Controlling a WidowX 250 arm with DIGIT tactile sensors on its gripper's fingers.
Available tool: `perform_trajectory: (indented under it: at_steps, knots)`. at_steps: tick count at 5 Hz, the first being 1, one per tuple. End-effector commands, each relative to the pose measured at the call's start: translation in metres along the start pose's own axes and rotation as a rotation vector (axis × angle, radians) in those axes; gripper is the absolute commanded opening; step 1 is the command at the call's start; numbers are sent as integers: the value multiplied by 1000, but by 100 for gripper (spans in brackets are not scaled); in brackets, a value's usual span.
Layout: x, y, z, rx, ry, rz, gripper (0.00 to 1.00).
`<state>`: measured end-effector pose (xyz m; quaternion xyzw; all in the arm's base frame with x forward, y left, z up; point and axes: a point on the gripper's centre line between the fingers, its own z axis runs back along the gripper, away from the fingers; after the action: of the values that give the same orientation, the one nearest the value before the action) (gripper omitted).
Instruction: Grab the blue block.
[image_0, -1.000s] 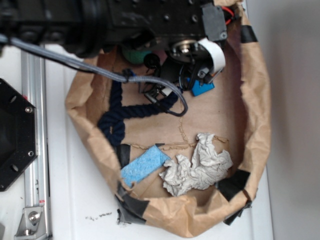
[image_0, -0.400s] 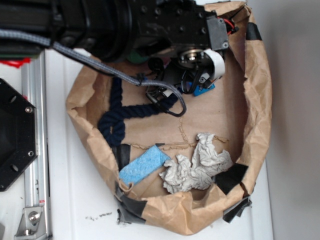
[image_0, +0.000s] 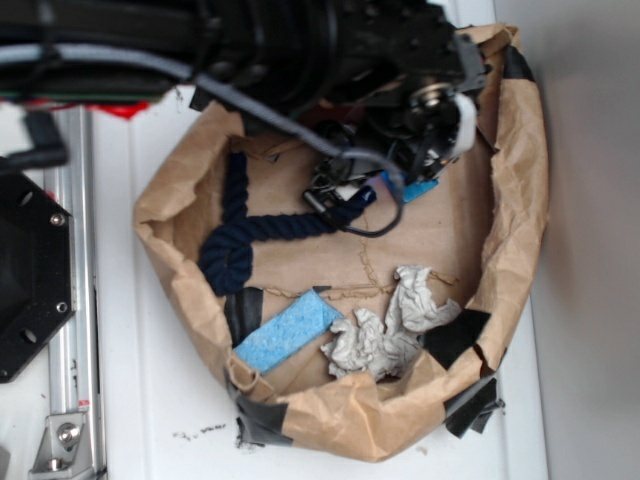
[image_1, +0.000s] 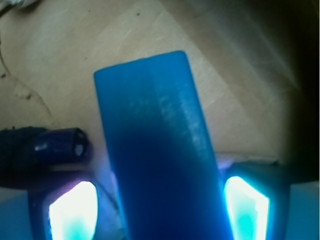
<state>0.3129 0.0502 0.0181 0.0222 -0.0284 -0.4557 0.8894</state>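
The blue block (image_1: 160, 145) is a smooth, saturated blue slab that fills the middle of the wrist view, lying on the brown paper floor. My gripper (image_1: 160, 210) straddles its near end. One glowing fingertip (image_1: 72, 210) stands a little off the block's left side, and the other (image_1: 247, 207) sits right at its right side. From the exterior view only a corner of the blue block (image_0: 420, 189) shows under the black arm, at the back right of the paper bag. The gripper (image_0: 398, 180) there is mostly hidden by the arm and cables.
The brown paper bag wall (image_0: 515, 200) rings the area. A dark navy rope (image_0: 240, 235) lies left of the block, with its end (image_1: 55, 147) close by. A pale blue sponge (image_0: 285, 335) and crumpled grey cloth (image_0: 385, 325) lie at the front. A metal rail (image_0: 70, 300) runs along the left.
The arm has shifted right and lower over the block, so less of the block shows. The bag has shifted slightly.
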Motion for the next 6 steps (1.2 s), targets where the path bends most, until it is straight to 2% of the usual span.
perform_trajectory:
  at_steps: [1,3,4,5,6]
  knots:
    - [14,0,2,41,-9,-96,0]
    - [12,-2,6,53,-10,-97,0]
    - [18,-15,43,68,-78,-39,0]
    - [43,-51,97,44,-205,117,0]
    - [58,-69,147,79,-166,263,0]
